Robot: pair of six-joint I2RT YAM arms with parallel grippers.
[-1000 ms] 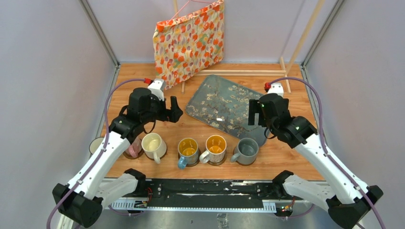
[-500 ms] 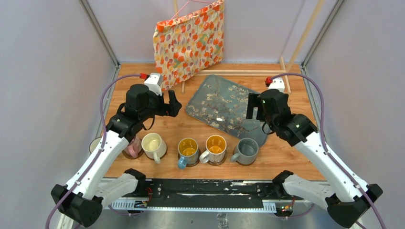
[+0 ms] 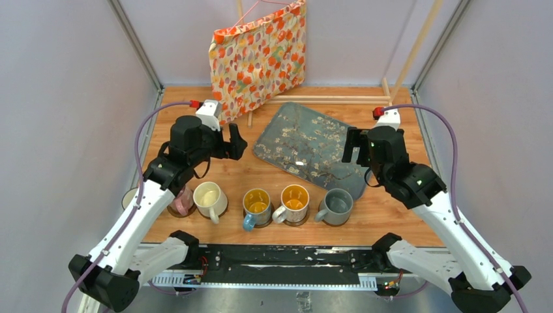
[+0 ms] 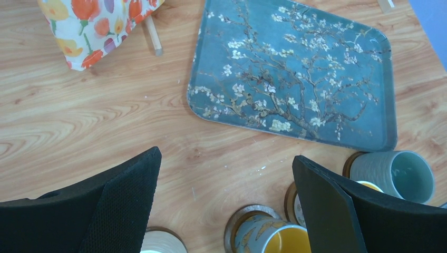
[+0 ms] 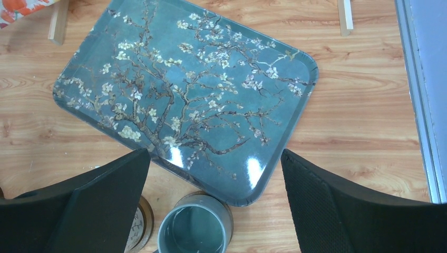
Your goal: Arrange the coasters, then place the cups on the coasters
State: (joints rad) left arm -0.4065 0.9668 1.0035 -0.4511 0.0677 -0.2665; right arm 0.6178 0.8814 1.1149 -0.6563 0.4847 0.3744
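Over the last second both grippers have risen a little. The mugs, pink (image 3: 183,201), cream (image 3: 210,198), blue-handled (image 3: 256,206), yellow-lined white (image 3: 295,202) and grey (image 3: 338,206), stand in a row on brown coasters (image 4: 230,227) along the near side of the floral tray (image 3: 306,140). The left gripper (image 4: 225,155) hovers left of the tray and the right gripper (image 5: 213,153) over its near right edge. Both arms are bent and both grippers angle downward, fingers spread wide and empty.

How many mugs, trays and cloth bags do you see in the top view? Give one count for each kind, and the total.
Mugs: 6 (one partly hidden at the far left)
Tray: 1
Bag: 1
Total: 8
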